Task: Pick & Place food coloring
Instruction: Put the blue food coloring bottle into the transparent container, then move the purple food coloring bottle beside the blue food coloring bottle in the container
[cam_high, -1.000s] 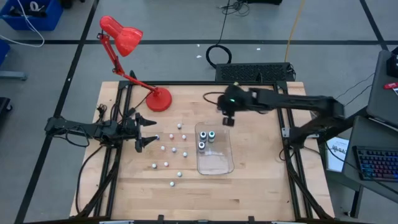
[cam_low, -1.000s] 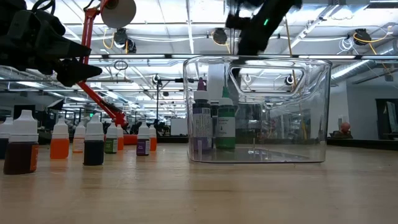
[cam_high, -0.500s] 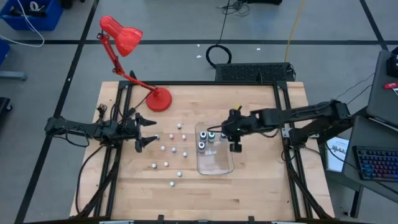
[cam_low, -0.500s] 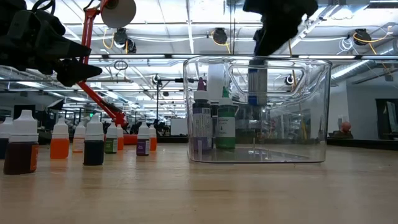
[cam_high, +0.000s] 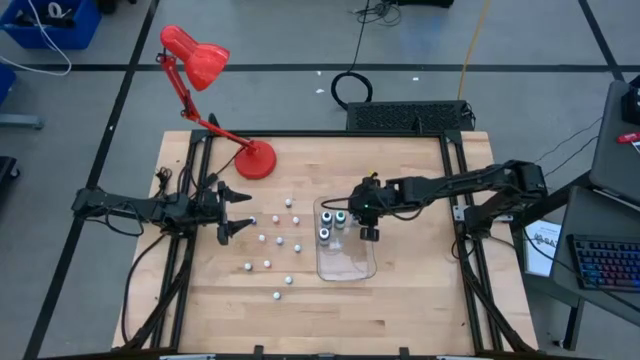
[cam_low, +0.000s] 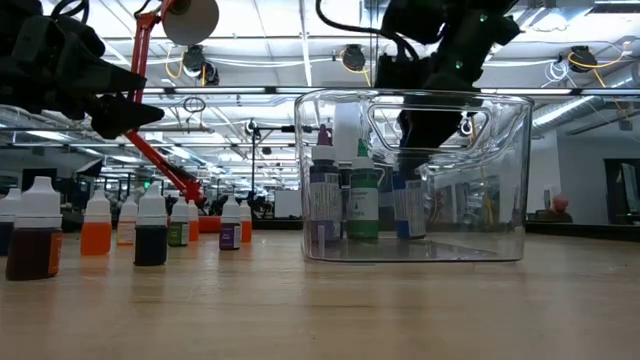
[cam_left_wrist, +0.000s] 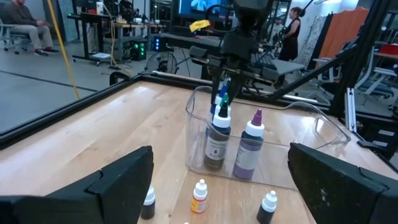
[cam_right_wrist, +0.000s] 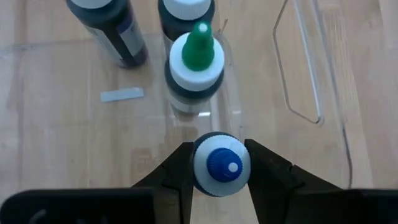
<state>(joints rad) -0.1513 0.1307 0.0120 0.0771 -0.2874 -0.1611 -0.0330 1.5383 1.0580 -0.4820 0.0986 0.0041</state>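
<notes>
The food coloring shows as several tiny bottles (cam_high: 268, 240) standing on the wood left of a clear tray (cam_high: 350, 270), and larger bottles upright on the tray's floor: a green-tipped one (cam_right_wrist: 200, 59) and two dark ones (cam_right_wrist: 109, 25). My right gripper (cam_high: 366, 212) reaches down into the tray's far right part, shut on a blue-topped bottle (cam_low: 408, 205). My left gripper (cam_high: 235, 212) waits open at the table's left, level and pointing toward the tray. My right gripper pinches the blue-topped bottle's white collar (cam_right_wrist: 202, 165), just below the blue cap, between its two fingers. The fingers (cam_right_wrist: 267, 168) come from above, slanting down from the table's right. The bottle stays upright inside the tray; I cannot tell whether its base touches the floor.
A red desk lamp (cam_high: 255, 160) stands at the table's far left, its head beyond the edge. The tray's tall clear walls (cam_low: 500, 180) surround the standing bottles. Bare wood lies near the front edge and right of the tray.
My right gripper has come down from above the tray's far rim, tipping steeper, and has carried the blue-topped bottle upright down inside the tray walls beside the bottles standing there. Its fingers have stayed shut on the bottle.
</notes>
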